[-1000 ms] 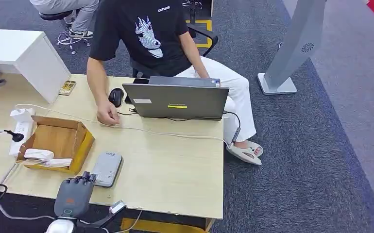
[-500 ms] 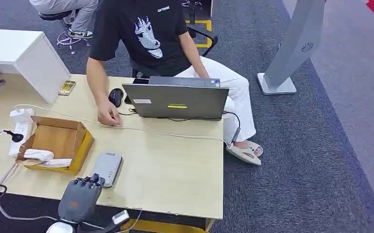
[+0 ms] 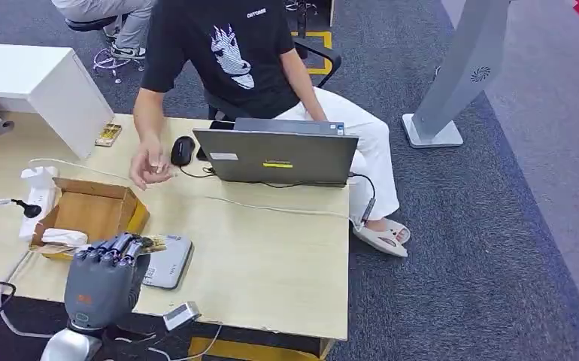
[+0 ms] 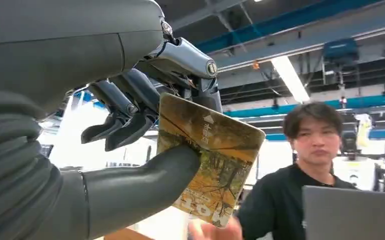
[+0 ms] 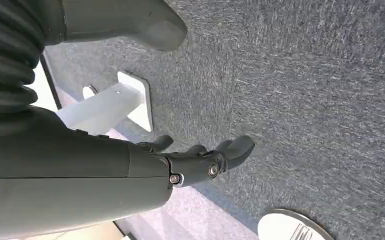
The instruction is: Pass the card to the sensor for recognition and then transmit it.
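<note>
Grey carpet is surrounding a pale wooden desk, and the grey sensor lying near its front edge serves as landmark. Nearest the camera, the left hand is hovering just in front of the sensor, its fingertips at the sensor's left edge. It is pinching the card, a yellow-brown piece printed with autumn trees, between the thick thumb and the darker fingers; in the head view the card is showing as a thin yellowish edge poking out over the sensor. Whether card and sensor are touching is hard to tell. The thumb is covering part of the card's face, and its printed lettering is cut off.

The right hand is hanging over the carpet, fingers loosely apart, holding nothing.

Left of the sensor, an open cardboard box is sitting. Beyond the sensor, a person's hand is hovering above the desk beside a black mouse and a grey laptop.
</note>
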`<state>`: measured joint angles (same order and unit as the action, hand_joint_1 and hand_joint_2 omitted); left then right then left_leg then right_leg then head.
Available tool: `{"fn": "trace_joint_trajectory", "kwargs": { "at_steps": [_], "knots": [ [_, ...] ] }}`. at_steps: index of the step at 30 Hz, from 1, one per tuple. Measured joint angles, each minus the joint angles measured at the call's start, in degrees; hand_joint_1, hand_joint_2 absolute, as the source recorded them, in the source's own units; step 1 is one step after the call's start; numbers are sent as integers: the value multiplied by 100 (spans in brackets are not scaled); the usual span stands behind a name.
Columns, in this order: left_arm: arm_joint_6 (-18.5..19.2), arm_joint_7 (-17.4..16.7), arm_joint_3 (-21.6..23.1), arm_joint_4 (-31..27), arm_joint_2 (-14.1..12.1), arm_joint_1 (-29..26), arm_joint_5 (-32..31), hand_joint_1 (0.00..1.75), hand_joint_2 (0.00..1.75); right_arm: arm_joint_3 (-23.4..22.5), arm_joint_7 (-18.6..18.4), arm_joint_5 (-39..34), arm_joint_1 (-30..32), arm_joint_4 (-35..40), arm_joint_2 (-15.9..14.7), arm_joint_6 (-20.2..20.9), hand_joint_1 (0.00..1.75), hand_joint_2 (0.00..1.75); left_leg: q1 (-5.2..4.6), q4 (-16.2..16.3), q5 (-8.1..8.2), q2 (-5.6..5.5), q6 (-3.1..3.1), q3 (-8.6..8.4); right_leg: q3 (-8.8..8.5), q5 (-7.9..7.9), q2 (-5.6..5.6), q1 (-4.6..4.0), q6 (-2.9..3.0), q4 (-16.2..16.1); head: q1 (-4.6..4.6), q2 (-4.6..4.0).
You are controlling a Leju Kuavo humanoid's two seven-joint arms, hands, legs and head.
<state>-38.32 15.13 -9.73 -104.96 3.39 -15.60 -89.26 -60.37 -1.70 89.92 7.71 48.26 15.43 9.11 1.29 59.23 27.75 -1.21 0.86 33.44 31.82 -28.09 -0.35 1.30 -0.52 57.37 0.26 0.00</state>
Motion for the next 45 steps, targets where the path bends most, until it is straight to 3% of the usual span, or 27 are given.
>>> {"fn": "trace_joint_trajectory", "kwargs": {
  "at_steps": [11,17,22,25,28,31,33,34,38,45],
  "knots": [
    [-41,22,-179,-120,188,-20,142,175,175,2,17,0,-1,0,0,9,0,175,-1,0,0,-1,0,2,0,0,-1,1,-1,0,0,0],
    [-118,354,-461,-284,183,302,715,175,175,44,129,0,-23,-101,-13,-127,0,175,0,0,-2,-5,2,1,-2,0,-5,0,0,0,0,0],
    [191,376,-820,-367,87,706,824,175,175,55,50,0,-115,-313,-57,-199,0,175,3,0,-6,-4,6,-4,-1,1,-4,-1,0,2,0,0],
    [895,-194,-1141,-367,-101,1164,410,175,175,55,37,0,-164,-369,-85,-188,0,175,4,0,-13,-13,0,-7,-1,1,-12,-2,0,2,2,0],
    [1592,-873,-1392,-196,-514,1842,2,175,175,66,107,0,-327,-514,-140,-212,0,175,6,-2,-25,-21,10,-7,1,6,-15,-4,4,2,-2,0],
    [1816,-1911,-1235,50,-1122,2107,-54,175,175,68,122,0,-494,-692,-190,-308,0,175,8,-4,-32,6,20,-18,16,22,11,-5,16,8,-2,0],
    [1794,-2250,-1088,210,-1415,2201,-59,175,175,68,120,0,-556,-767,-203,-334,0,175,8,-4,-40,11,24,-8,21,26,16,-5,15,12,-2,0],
    [1786,-2339,-1036,267,-1509,2215,-63,0,175,68,114,0,-578,-798,-212,-343,0,175,8,-4,-42,15,22,-8,21,26,20,-5,15,12,2,0],
    [1724,-2599,-896,402,-1852,2216,-70,0,175,68,66,0,-632,-863,-225,-352,0,175,6,-3,-41,26,22,-5,28,31,39,-4,11,12,-2,0],
    [1720,-2319,-955,418,-1806,2224,-68,0,175,68,68,0,-679,-957,-232,-396,0,175,5,-2,-35,26,19,13,43,30,39,-3,10,8,0,0]
  ]
}}
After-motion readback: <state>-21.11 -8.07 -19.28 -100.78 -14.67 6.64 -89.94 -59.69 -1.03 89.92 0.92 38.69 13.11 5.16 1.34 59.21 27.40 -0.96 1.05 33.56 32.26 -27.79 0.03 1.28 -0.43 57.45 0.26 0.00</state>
